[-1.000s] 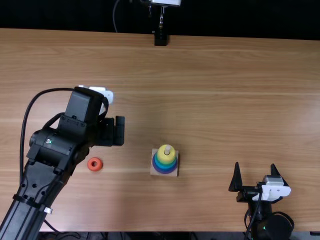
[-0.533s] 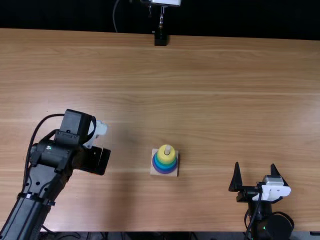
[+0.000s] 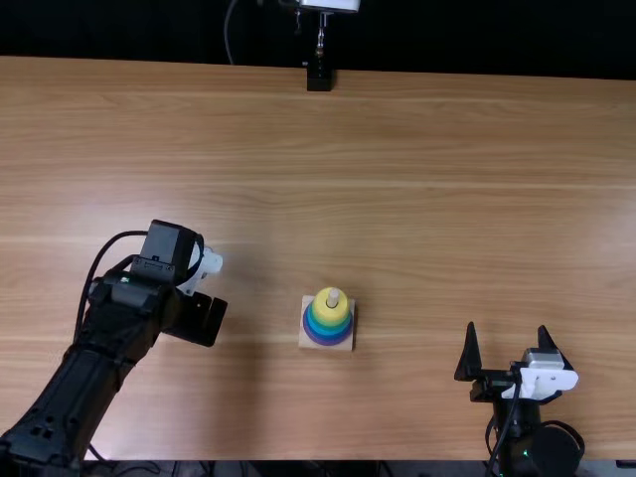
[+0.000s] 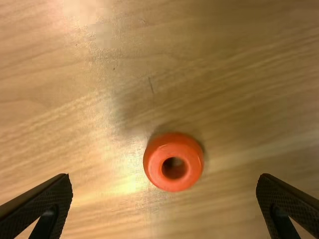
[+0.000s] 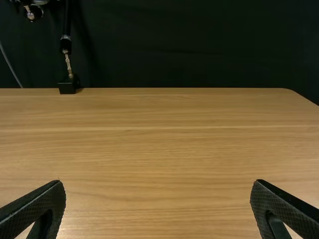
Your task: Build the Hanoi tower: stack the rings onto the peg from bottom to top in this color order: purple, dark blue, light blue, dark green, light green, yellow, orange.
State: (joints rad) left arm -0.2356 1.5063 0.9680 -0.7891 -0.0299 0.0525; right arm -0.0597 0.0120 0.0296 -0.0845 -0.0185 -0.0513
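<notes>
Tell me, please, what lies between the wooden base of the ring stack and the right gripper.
Only bare wooden table lies between the wooden base and the right gripper, as the top view shows.

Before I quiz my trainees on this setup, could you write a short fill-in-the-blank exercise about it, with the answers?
The topmost ring on the peg is ____. The loose ring on the table is ____. Seen from above, the tower's wooden base is ____ in shape. The fingers of the left gripper are not shut but ____.
Missing words: yellow; orange; square; open.
</notes>
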